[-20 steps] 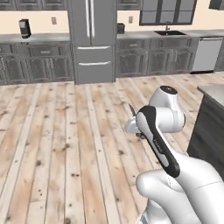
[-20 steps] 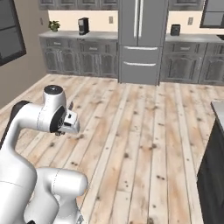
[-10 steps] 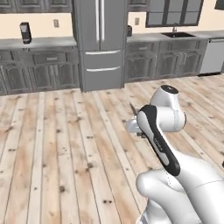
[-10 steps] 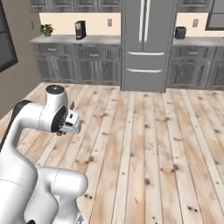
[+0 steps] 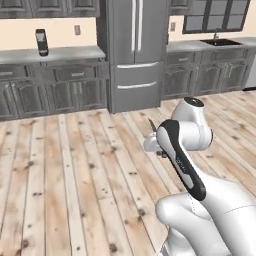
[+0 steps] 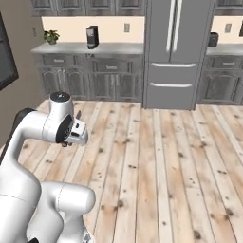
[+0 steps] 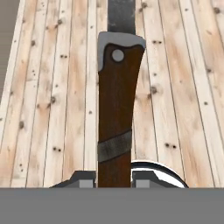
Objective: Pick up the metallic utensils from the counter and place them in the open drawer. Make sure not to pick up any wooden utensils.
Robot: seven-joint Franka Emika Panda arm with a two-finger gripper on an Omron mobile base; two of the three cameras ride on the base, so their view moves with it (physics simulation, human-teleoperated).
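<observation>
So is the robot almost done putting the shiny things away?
Not yet. The gripper is shut on the knife, its dark handle standing between the fingertips with the grey blade pointing away. That part is in hand. Around the robot there is wooden floor, with the fridge, counters and cabinets ahead, so the knife has not gone into a drawer yet. How the fork stands can't be told from here.

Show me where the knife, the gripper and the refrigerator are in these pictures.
knife (image 7: 115,109): hand view, middle of its dark brown handle.
gripper (image 7: 114,178): hand view, between the two jaws, which clamp the handle's base.
refrigerator (image 5: 132,50): left base view, on its upper doors.
</observation>
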